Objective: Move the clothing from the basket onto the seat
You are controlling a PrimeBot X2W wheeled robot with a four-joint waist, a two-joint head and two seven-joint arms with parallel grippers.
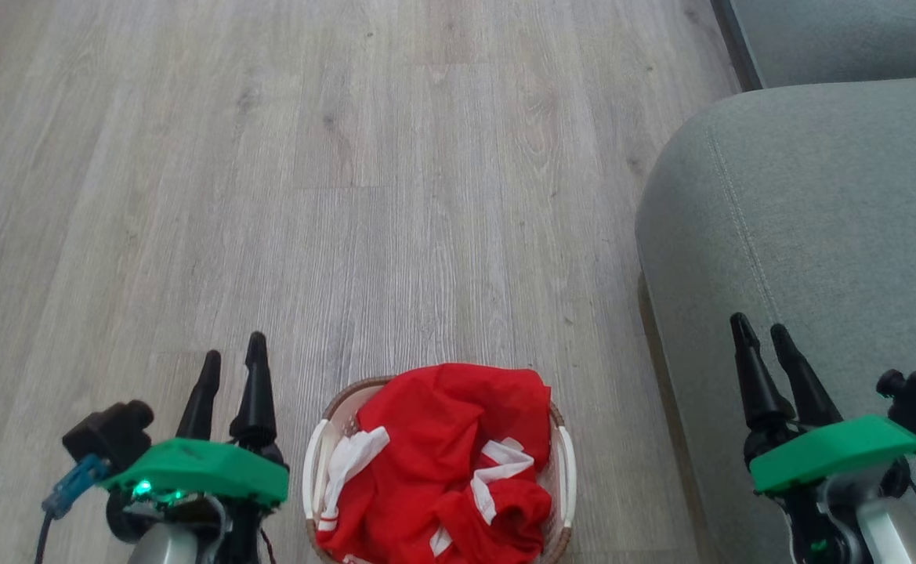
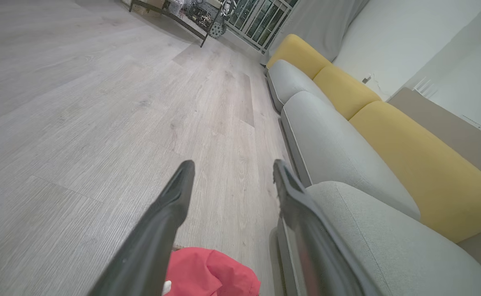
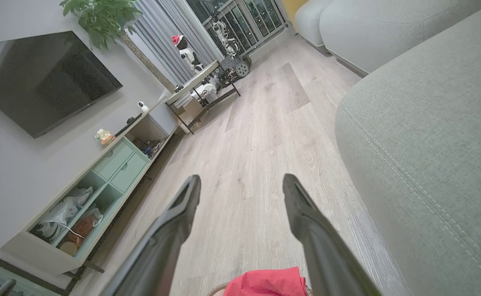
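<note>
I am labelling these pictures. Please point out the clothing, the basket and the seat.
clothing (image 1: 458,423), head view, on the red fabric's upper fold.
basket (image 1: 568,478), head view, on its right white handle.
seat (image 1: 818,204), head view, on the cushion's top.

Head cam looks down on basket (image 1: 338,401); wrist cams fwd, sharing floor (image 2: 100,102).

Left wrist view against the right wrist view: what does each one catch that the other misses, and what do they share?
Left wrist view: the left claw, open, the sofa's yellow back cushions in a row and the white wall behind them. Right wrist view: the right claw, open, a dark television, a green cabinet and a leafy plant. Both: the wooden floor, the grey-green seat and a bit of the red clothing at the bottom edge.
</note>
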